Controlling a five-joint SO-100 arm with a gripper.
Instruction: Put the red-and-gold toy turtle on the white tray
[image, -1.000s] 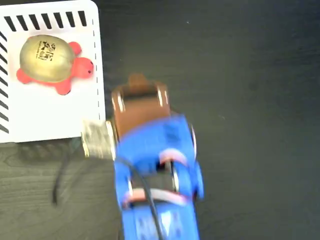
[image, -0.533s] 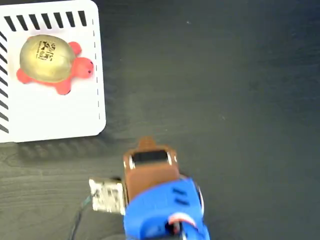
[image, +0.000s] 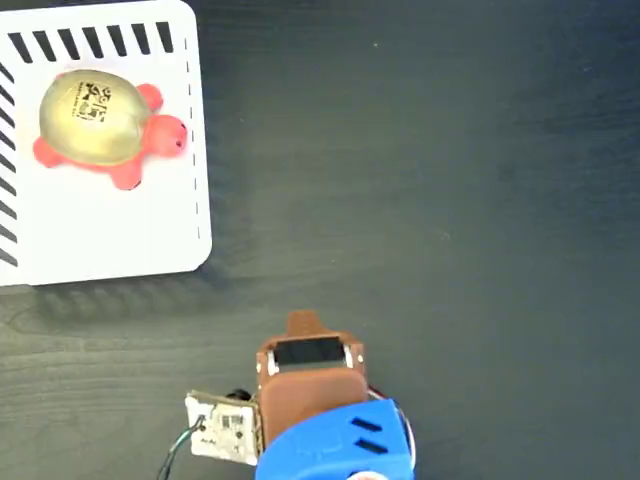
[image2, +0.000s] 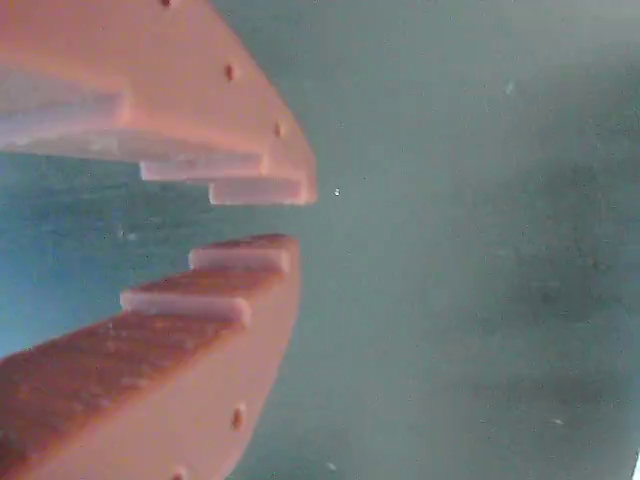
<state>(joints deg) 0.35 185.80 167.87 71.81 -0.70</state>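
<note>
Turtle (image: 100, 120) already resting on the white tray (image: 110, 230), up and to the left of the tool (image: 303, 325) in the fixed view, well apart across bare dark bench (image: 450, 200); long axis lying left to right, red head toward the tray's right edge. Tool empty, stepped orange fingers (image2: 250, 262) slightly parted with only bench showing through the gap in the wrist view. Glossy gold dome with a black printed mark over soft-looking red legs, tray flat and matte white, rounded at the corners, edged with black slanted stripes and thin dashed slits — placement done by the look of it.
</note>
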